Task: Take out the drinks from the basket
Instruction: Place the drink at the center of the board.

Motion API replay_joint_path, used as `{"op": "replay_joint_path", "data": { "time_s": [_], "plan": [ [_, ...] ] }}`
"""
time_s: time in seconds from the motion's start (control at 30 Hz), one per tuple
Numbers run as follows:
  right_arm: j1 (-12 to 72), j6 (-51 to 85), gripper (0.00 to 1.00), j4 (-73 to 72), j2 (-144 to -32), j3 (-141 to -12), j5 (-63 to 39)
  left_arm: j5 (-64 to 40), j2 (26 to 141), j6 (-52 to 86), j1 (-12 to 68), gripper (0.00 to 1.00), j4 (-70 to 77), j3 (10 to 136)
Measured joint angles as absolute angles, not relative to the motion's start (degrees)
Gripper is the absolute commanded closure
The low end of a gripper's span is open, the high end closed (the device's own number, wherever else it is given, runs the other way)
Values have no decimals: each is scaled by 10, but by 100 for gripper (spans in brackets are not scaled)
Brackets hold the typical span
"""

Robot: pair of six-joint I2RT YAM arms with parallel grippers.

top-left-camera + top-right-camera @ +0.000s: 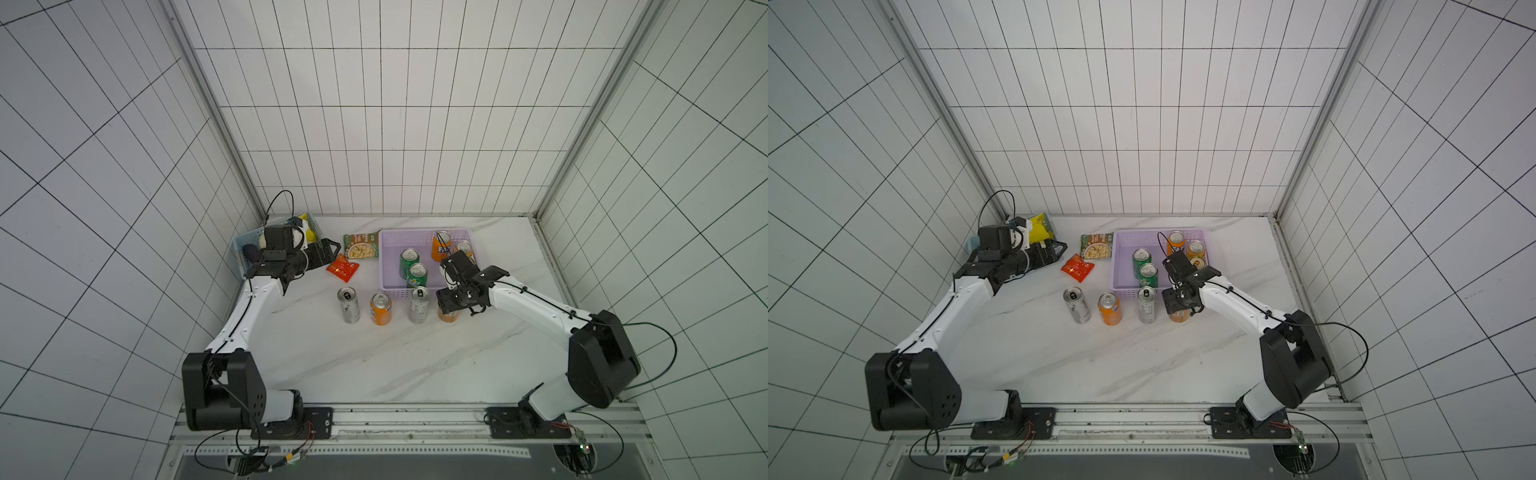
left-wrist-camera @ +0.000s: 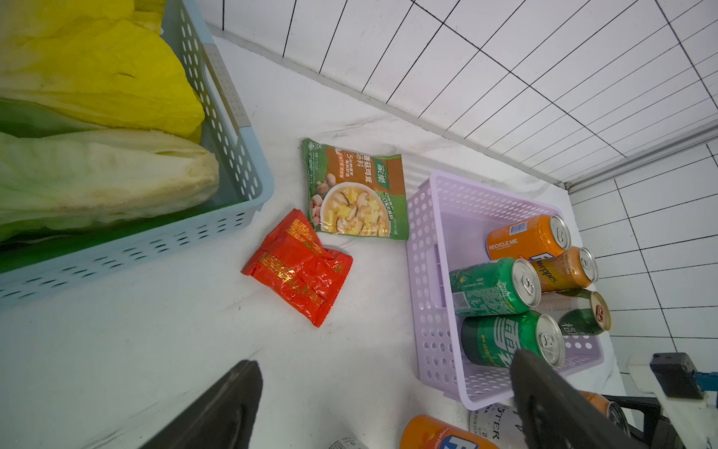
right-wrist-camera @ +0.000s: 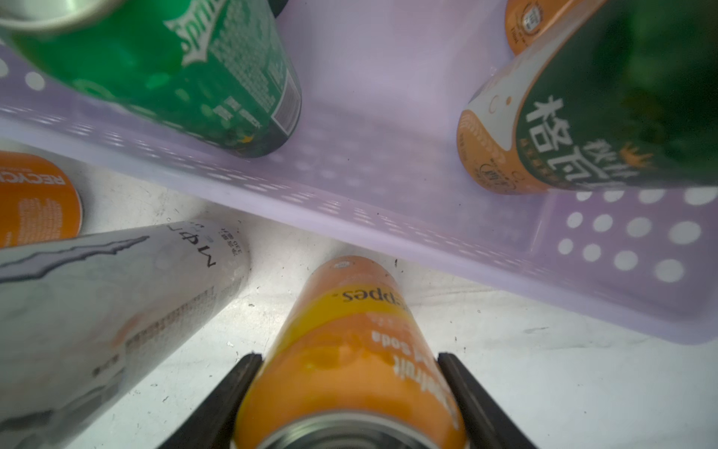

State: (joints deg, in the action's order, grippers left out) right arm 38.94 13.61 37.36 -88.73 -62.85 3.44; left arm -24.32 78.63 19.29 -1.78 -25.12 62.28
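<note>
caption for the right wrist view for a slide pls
Right end effector gripping an orange can just outside the lilac basket.

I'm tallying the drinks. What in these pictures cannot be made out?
Orange can: both top views, right hand covers its top.
Dark green can: both top views, right arm hides its body.
Light blue basket: both top views, left arm covers its contents.
Silver can: left wrist view, cut by the edge.
</note>
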Motion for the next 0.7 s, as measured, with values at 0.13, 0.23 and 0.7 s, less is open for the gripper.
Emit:
{"op": "replay_joint_path", "data": {
  "time_s": [0.13,0.23,0.7],
  "plan": [
    [389,136,32,371,-889,-626,35,-244,786,193,-19,2,-251,623],
    [389,136,32,368,-889,-623,34,-244,786,193,-20,2,-251,623],
    [389,136,25,365,-890,-621,34,-245,786,193,-20,2,-251,623]
  ]
}}
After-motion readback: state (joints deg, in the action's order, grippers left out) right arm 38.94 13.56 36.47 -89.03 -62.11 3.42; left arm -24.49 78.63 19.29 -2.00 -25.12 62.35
